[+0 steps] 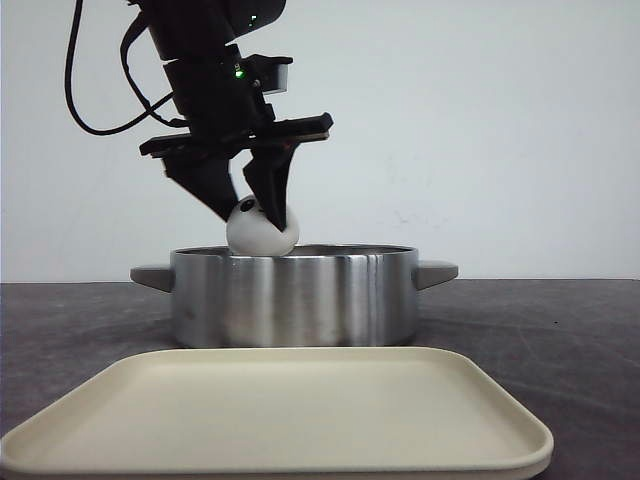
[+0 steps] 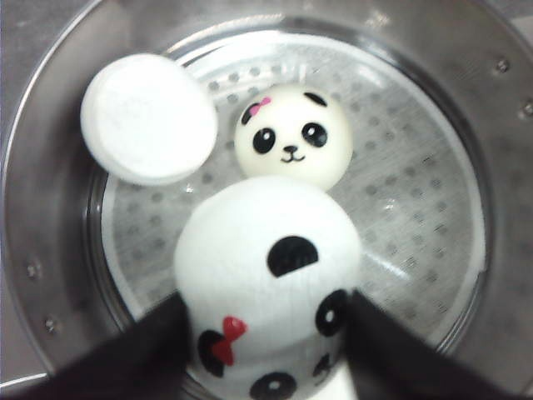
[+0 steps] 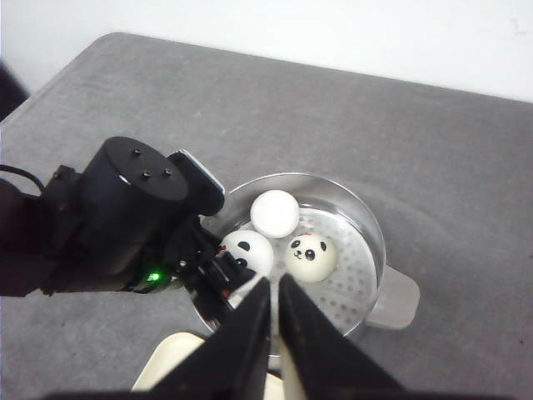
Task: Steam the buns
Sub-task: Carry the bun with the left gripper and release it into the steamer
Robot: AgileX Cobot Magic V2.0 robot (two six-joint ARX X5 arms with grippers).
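Pinching a panda-faced bun between its fingers, the left claw hangs just over the steel pot, two more buns lying on the perforated tray beneath it, while the right claw, pressed together, hovers beside the pot.

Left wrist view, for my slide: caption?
Left hand holds a panda bun over the steamer pot holding two buns.
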